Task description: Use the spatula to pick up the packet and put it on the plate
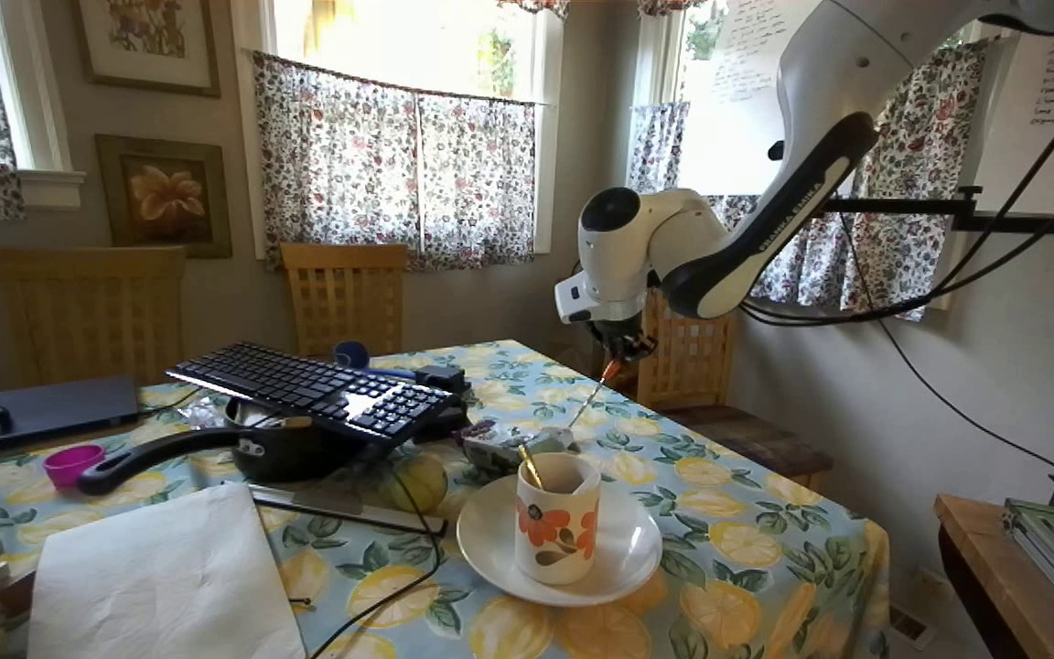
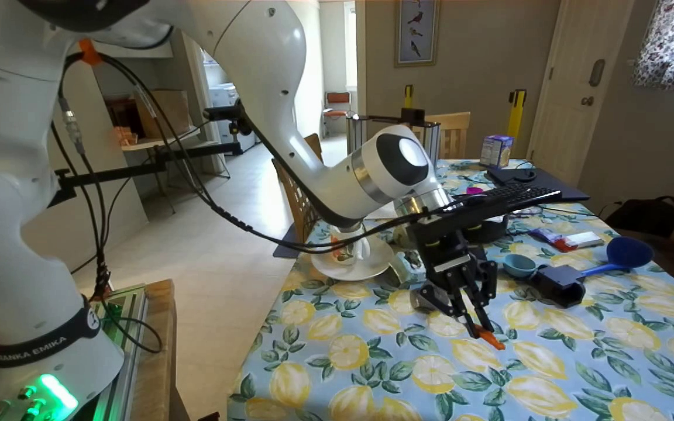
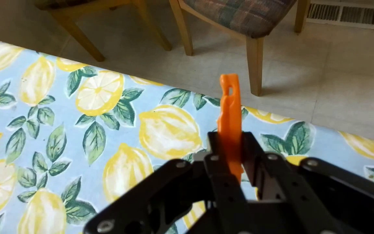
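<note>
My gripper is shut on the orange handle of the spatula. In the wrist view, its fingers press the spatula handle from both sides. In an exterior view, the thin metal shaft slants down toward the tabletop beside the packet; its far end is hard to make out. The silvery packet lies behind the plate; it also shows in an exterior view but not in the wrist view. The white plate holds the orange-flowered cup and shows in both exterior views.
A keyboard lies across a black pan left of the packet. A yellow-green fruit is beside the plate. A blue ladle, teal cup and black box stand near the gripper. Paper lies in front.
</note>
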Robot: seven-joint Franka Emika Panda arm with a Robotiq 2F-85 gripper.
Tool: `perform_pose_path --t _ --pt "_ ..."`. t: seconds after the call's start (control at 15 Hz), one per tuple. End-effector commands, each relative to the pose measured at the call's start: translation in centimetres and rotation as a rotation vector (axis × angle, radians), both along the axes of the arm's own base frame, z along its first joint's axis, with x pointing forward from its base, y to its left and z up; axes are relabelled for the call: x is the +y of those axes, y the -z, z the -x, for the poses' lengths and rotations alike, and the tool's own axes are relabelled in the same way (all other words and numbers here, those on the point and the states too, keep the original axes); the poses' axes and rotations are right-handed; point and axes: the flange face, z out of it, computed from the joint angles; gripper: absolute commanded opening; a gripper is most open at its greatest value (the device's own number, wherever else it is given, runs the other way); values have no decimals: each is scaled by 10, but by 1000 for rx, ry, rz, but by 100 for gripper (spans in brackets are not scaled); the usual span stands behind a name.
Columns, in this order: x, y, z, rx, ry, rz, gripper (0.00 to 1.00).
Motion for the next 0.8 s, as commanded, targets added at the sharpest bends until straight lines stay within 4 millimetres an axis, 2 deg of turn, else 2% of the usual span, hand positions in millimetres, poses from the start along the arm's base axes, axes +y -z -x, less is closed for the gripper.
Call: perform_pose_path --t 0.0,0.73 --pt "11 -5 -12 36 -21 45 5" --pt "34 20 -22 78 -28 34 5"
